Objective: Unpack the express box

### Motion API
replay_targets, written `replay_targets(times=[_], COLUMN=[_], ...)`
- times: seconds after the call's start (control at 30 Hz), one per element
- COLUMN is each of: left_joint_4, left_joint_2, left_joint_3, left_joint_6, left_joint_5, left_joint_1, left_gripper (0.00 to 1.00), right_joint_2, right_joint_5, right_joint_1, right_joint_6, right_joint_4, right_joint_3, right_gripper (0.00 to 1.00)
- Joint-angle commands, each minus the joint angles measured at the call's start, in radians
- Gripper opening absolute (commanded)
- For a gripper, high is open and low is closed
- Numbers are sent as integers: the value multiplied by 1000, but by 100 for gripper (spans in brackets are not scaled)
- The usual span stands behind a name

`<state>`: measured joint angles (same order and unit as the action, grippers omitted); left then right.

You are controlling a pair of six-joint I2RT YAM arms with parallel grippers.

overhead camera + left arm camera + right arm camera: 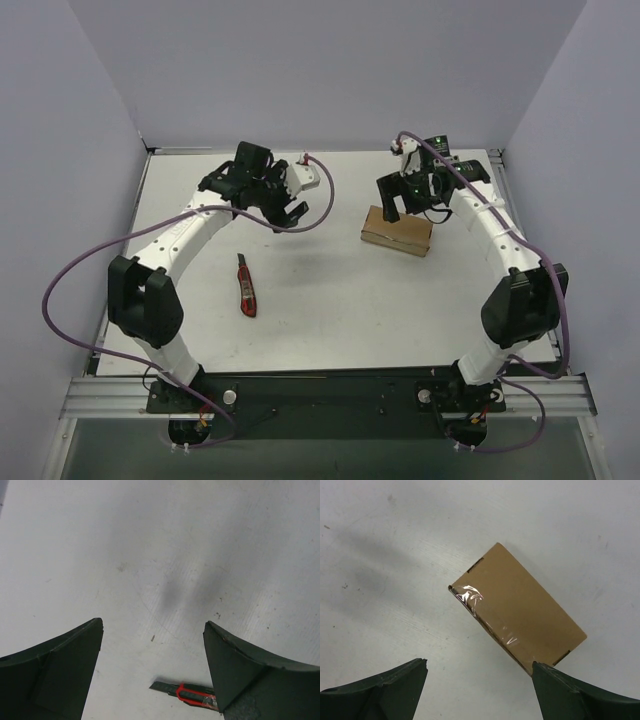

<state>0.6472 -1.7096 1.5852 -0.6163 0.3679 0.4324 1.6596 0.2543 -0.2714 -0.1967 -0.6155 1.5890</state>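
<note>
Express box (397, 231), a small rectangular brown cardboard carton, is lying flat and closed on the white table (330, 310), at about two o'clock from the table's middle. Clear tape (470, 598) is shining along its seam and over one end.

The right arm is reaching up its side of the table and bending inward at the wrist, so the right gripper (410, 208) is hanging above the carton's far edge, pointing down. Its dark fingers (385, 692) are standing wide apart, gripping nothing and not touching the cardboard.

The left arm is arching in the same way from the other side. The left gripper (285, 208) is hovering over bare table at about eleven o'clock, its jaws also spread and empty. A slim red-and-black utility knife (246, 285) is lying at about eight o'clock, well apart from the box and from both grippers.
</note>
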Motion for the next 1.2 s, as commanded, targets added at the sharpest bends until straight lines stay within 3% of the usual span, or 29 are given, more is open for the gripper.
replay_targets(times=[0.0,0.2,0.33,0.4,0.73,1.0,1.17], left_joint_4=[42,-32,43,54,127,166,199], left_joint_2=[51,102,90,85,82,55,-30], left_joint_3=[-115,-223,-191,-177,-275,-361,-366], left_joint_6=[-61,13,79,188,656,710,716], left_joint_5=[12,-33,-89,-138,-161,-87,5], left_joint_1=[-32,-56,-119,-152,-389,-411,-408], left_gripper=[91,90,86,86,84,84,78], right_joint_2=[-20,133,224,271,342,258,204], right_joint_5=[85,-10,-21,-24,112,134,122], right_joint_1=[148,262,268,268,268,187,179], right_joint_6=[120,85,76,77,85,105,140], right_joint_4=[2,16,29,37,36,25,16], right_joint_3=[-31,103,144,144,121,-18,-20], right_gripper=[87,77,65,63,63,64,67])
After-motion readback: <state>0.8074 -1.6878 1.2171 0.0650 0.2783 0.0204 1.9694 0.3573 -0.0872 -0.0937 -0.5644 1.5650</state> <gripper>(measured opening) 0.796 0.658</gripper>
